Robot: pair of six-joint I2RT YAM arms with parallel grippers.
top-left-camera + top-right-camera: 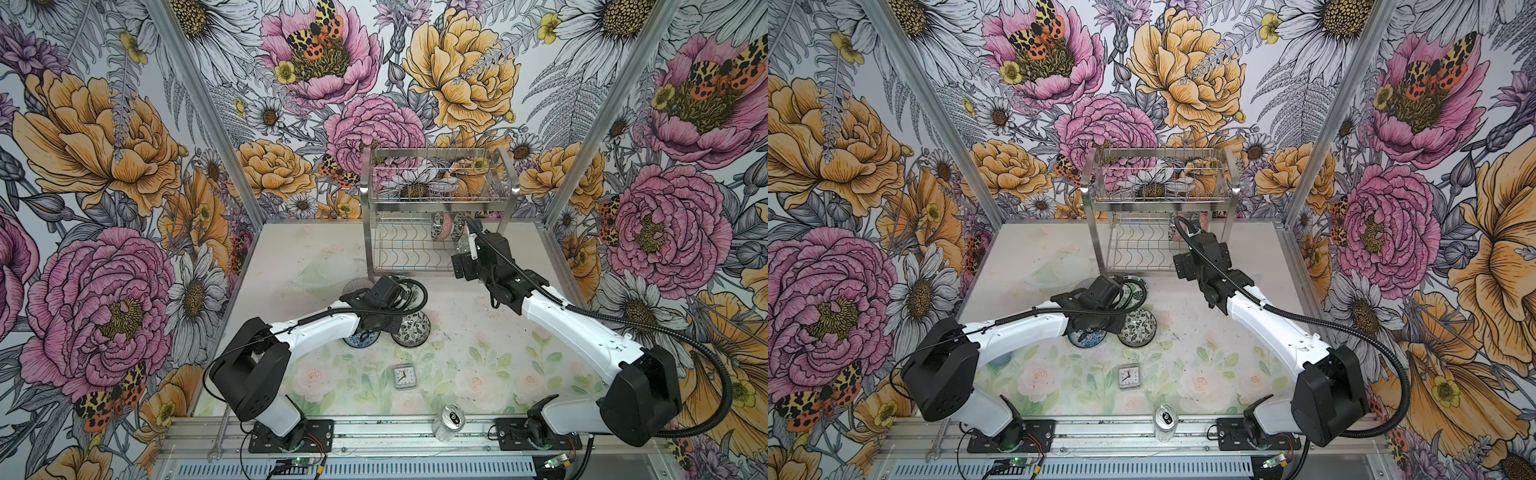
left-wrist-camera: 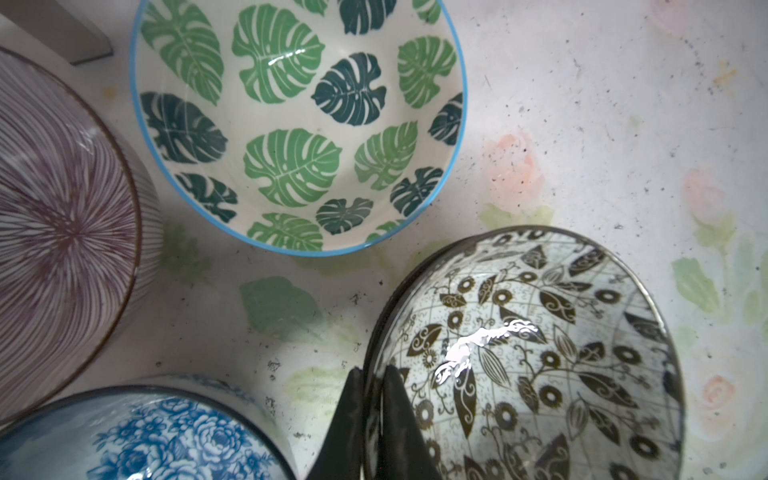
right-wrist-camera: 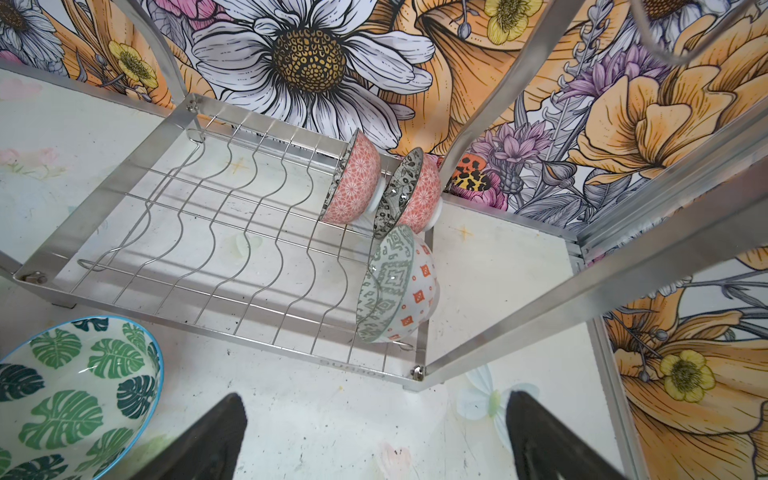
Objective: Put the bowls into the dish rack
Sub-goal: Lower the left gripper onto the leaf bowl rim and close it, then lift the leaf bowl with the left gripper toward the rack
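My left gripper (image 2: pixel 376 374) is shut on the rim of the black-and-white floral bowl (image 2: pixel 540 353), one finger inside and one outside. In a top view that bowl (image 1: pixel 413 328) lies mid-table beside the arm's wrist. Around it stand a green leaf bowl (image 2: pixel 299 124), a purple striped bowl (image 2: pixel 62 232) and a blue floral bowl (image 2: pixel 166 440). The dish rack (image 1: pixel 440 199) stands at the back. On its lower wavy-wire tier (image 3: pixel 208 249), two pink bowls (image 3: pixel 357 183) and a green geometric bowl (image 3: pixel 395 286) stand on edge. My right gripper (image 3: pixel 376 399) hangs open and empty before the rack's front right corner.
A small square clock (image 1: pixel 404 376) lies on the mat in front of the bowls. A silver can (image 1: pixel 449 422) stands at the front rail, and a wrench (image 1: pixel 218 436) lies at the front left. A faint green print shows on the mat left of the rack.
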